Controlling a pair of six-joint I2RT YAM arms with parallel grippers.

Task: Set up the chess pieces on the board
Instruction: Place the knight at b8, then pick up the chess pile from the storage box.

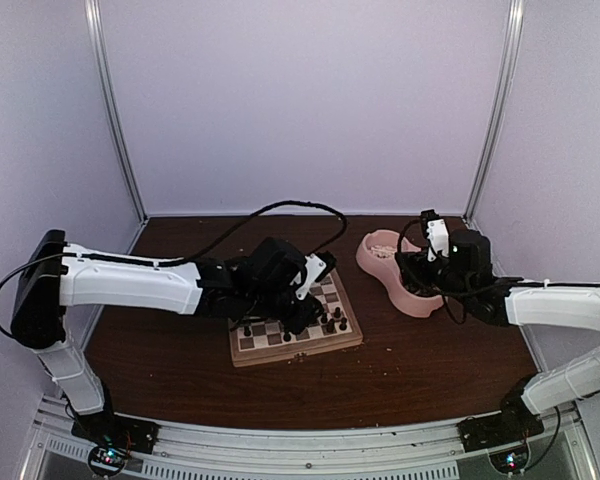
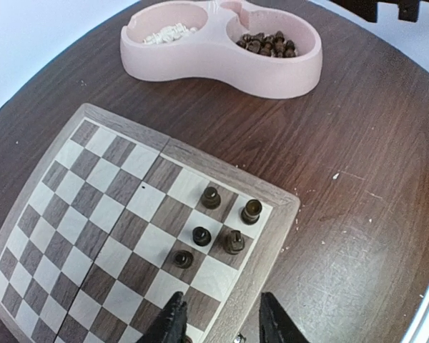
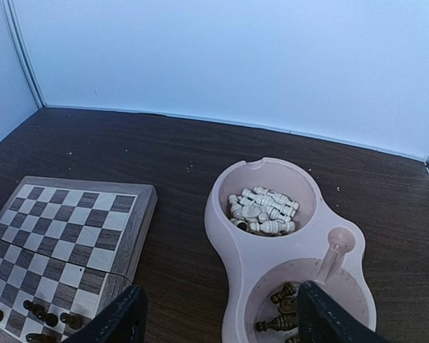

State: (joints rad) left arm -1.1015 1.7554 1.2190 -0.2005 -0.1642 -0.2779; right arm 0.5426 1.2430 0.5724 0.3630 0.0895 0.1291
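Note:
The board (image 1: 280,343) lies at mid-table, its checks and light frame (image 2: 272,246) filling the left wrist view. Several dark chess pieces (image 2: 201,236) stand upright in a cluster at one corner, also visible from the right wrist (image 3: 36,309). My left gripper (image 2: 222,320) hovers just over that corner (image 1: 315,300), open, nothing between its fingers (image 2: 173,320). More dark chess pieces (image 3: 280,313) lie in the near hollow of the pink double bowl (image 3: 222,236), cream ones (image 3: 263,212) in the far hollow. My right gripper (image 3: 218,323) hangs open above the bowl's near end (image 1: 427,268), empty.
The pink double bowl (image 1: 372,262) sits to the right of the board, with a strip of bare dark wood table (image 3: 175,271) between them. A black cable (image 1: 280,208) arcs over the table behind the left arm. White walls close in on three sides.

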